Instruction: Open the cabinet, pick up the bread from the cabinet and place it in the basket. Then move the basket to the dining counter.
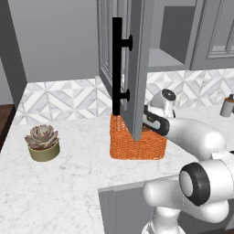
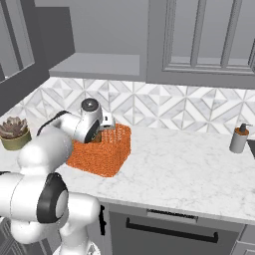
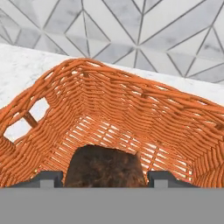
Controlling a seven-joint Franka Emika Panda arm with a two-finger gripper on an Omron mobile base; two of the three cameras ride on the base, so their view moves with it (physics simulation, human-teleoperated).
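The bread [image 3: 104, 166] sits clamped between the fingers [image 3: 48, 178], directly over the basket [image 3: 131, 118] floor — release means a straight drop.

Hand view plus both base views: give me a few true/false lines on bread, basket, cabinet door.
1. The bread sits between the jaws, over the inside of the basket. True.
2. The cabinet door is shut. False: it stands swung open, the shelf behind it showing.
3. The basket rests on the tile-backed marble worktop. True.
4. The succulent pot is inside the basket. False: it stands apart on the worktop.
5. The shaker bottle touches the basket. False: it stands far along the worktop.
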